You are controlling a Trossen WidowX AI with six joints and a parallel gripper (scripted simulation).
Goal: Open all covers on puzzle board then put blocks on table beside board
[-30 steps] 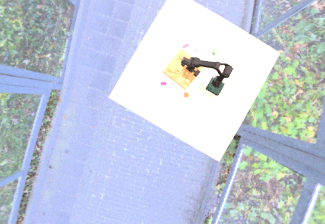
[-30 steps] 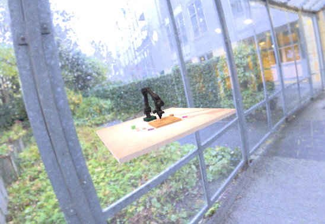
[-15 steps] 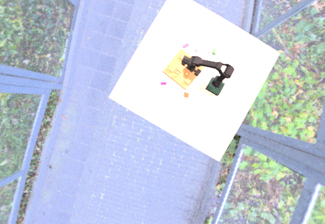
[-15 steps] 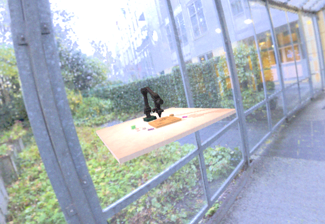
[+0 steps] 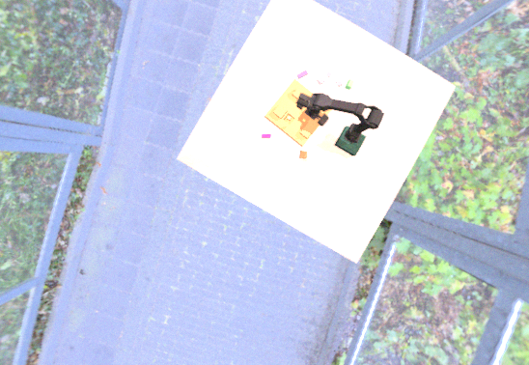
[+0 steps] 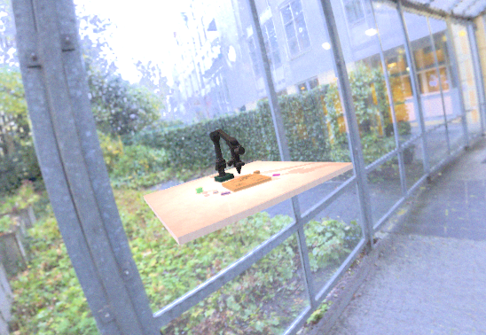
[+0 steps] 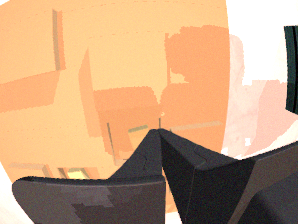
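The orange puzzle board (image 5: 289, 126) (image 6: 248, 184) (image 7: 115, 30) lies on the table. My gripper (image 6: 239, 172) (image 7: 156, 135) is shut and empty, its tips low over the board; the arm hides them in the top view. In the wrist view a small recess (image 7: 137, 129) is just left of the tips, and a yellow-green patch (image 7: 76, 174) shows in another recess at lower left. Off the board lie a purple block (image 5: 302, 74) (image 6: 225, 193), a magenta block (image 5: 265, 136) (image 6: 276, 175), an orange-brown block (image 5: 303, 154) (image 6: 256, 172) and a green block (image 5: 348, 84) (image 6: 199, 190). Cover positions under the arm are unclear.
Small pale pieces (image 6: 215, 191) lie between the purple and green blocks, washed out in the top view. The arm's dark green base (image 5: 349, 143) (image 6: 224, 177) stands beside the board. The arm's shadow falls across the board.
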